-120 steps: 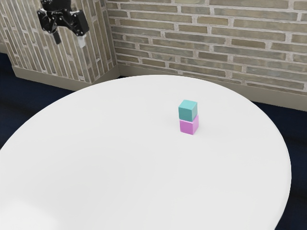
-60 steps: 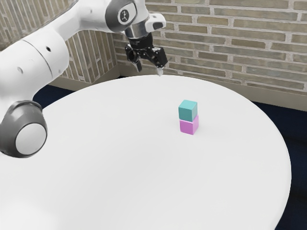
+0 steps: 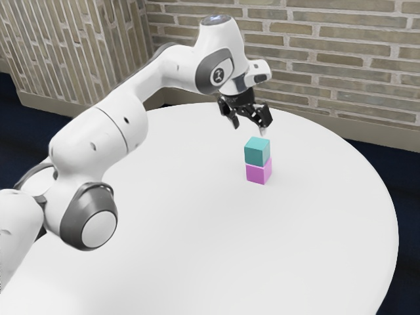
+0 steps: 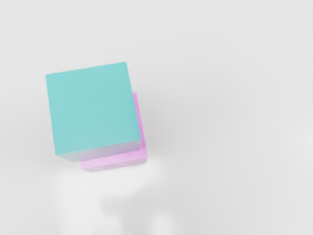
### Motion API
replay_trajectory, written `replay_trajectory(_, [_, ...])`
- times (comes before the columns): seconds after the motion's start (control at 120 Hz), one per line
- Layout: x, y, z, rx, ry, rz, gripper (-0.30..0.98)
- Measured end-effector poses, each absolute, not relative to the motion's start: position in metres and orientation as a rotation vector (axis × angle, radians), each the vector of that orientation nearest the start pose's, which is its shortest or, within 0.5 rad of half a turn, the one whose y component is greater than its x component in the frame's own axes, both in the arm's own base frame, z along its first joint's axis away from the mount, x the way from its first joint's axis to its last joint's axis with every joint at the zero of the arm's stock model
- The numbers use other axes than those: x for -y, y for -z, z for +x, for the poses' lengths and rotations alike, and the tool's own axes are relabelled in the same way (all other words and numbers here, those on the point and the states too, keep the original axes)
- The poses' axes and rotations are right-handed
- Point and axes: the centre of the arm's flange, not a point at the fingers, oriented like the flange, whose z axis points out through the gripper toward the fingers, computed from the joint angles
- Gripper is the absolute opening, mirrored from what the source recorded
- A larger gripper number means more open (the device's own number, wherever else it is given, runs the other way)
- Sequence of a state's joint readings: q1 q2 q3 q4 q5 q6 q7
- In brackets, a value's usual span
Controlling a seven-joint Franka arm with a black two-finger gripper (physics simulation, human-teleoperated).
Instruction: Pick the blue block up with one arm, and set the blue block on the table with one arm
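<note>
Swung in from the exterior view's left, your black claw [image 3: 250, 129] now hangs, fingers spread wide, near the smooth blue block [image 3: 256, 152], squared atop the pink cube [image 3: 258, 173] on your round white bench [image 3: 197, 230]

The white arm [image 3: 102, 138] reaches in from the exterior view's left, over a round white table [image 3: 164, 262]. At its end the black gripper [image 3: 249, 126] points down, its two fingers spread apart with a gap between them. It hangs near the blue block [image 3: 256, 152], appearing just above it and slightly toward the exterior view's left. The blue block sits upright on top of the pink block [image 3: 258, 172], which rests on the table. Behind are a brick wall [image 3: 341, 39] with a plain baseboard [image 3: 367, 136] and a dark blue floor [image 3: 13, 118]
</note>
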State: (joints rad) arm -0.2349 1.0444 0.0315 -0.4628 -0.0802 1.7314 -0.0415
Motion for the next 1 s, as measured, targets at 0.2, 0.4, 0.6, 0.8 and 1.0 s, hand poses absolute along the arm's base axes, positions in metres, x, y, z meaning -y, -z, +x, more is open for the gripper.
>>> replay_trajectory(0.2, [0.179,-0.418,0.789,-0.267,0.367,-3.18,0.69])
replay_trajectory(0.4, [0.169,-0.392,0.795,-0.241,0.342,-3.187,0.69])
replay_trajectory(0.6, [0.155,-0.392,0.8,-0.211,0.382,-3.189,0.69])
replay_trajectory(0.8, [0.16,-0.386,0.81,-0.222,0.573,-3.201,0.69])
replay_trajectory(1.0, [0.155,-0.373,0.818,-0.221,0.656,-3.182,0.69])
